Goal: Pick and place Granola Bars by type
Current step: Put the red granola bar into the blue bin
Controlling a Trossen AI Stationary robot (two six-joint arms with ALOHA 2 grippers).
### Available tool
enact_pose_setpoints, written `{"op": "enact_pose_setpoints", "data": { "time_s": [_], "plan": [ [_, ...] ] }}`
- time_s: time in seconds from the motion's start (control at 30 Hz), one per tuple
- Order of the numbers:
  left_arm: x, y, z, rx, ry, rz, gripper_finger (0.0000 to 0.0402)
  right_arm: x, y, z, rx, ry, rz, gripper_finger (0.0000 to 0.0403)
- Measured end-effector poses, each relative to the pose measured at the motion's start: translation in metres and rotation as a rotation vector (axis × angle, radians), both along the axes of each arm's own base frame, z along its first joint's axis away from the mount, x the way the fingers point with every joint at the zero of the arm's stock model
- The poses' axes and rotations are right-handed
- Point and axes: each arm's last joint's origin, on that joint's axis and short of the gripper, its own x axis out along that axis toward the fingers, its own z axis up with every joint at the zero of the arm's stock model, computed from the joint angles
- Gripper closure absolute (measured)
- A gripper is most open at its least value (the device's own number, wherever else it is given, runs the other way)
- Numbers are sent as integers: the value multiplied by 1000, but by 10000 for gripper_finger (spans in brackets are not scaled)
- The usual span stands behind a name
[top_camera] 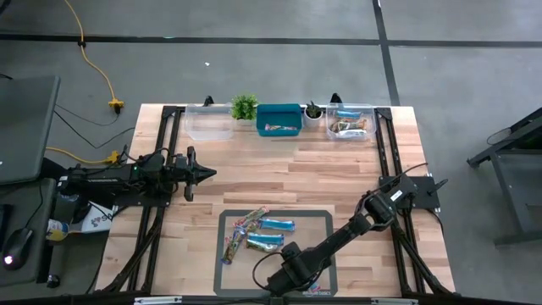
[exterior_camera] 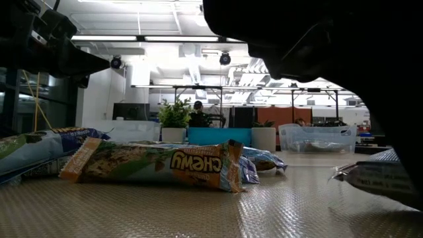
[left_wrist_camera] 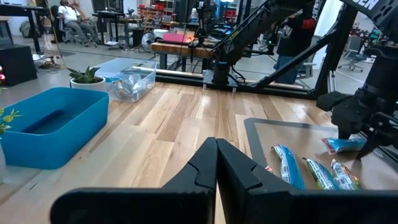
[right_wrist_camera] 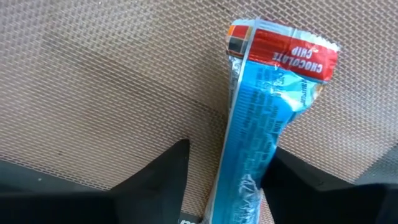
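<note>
Reaching down over the grey mat [top_camera: 318, 222] at the table's near edge, the right gripper [top_camera: 273, 280] hangs at the mat's near side, its two dark fingers [right_wrist_camera: 158, 177] spread apart on either side of a light blue granola bar [right_wrist_camera: 255, 134]. In the right wrist view that bar lies flat on the mat's textured surface and runs lengthwise between the fingers, its red end flap reading "chocolate chip" pointing away from the gripper. One finger sits clear of the wrapper with bare mat between; the other is right at the wrapper's edge, and whether it touches cannot be told.

Farther up the mat from the gripper, the other bars [top_camera: 258, 233] lie in a loose cluster at the mat's middle and left part, some light blue, some multicoloured, several overlapping.

Beyond the mat, along the table's far edge, stand a clear bin [top_camera: 208, 123], a small potted plant [top_camera: 244, 107], a blue bin [top_camera: 279, 120] with one bar in it, a second plant [top_camera: 314, 112], and another clear bin [top_camera: 351, 121] holding bars.

Left of the mat, the left gripper [top_camera: 206, 173] waits over bare wood, fingers pressed together.
</note>
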Motion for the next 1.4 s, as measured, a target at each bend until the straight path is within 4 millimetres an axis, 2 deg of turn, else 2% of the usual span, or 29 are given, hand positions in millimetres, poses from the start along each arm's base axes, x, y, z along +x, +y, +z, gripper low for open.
{"op": "enact_pose_setpoints", "data": {
  "time_s": [0.13,0.37,0.67,0.87,1.13,1.3,1.4],
  "plan": [
    [0,0,0,0,0,0,400,0,0,2,5,0,-1,271],
    [0,0,0,0,1,0,400,-5,-6,18,-54,-17,-22,314],
    [0,0,0,0,0,0,400,-3,-21,52,-68,-93,-43,360],
    [0,0,0,0,0,0,400,0,-36,79,-101,-198,-42,365],
    [0,0,0,0,0,0,400,18,-77,128,-212,-478,-12,366],
    [0,0,0,0,0,0,400,33,-121,162,-320,-647,40,368],
    [0,0,0,0,0,0,400,44,-152,174,-381,-704,92,364]
  ]
}}
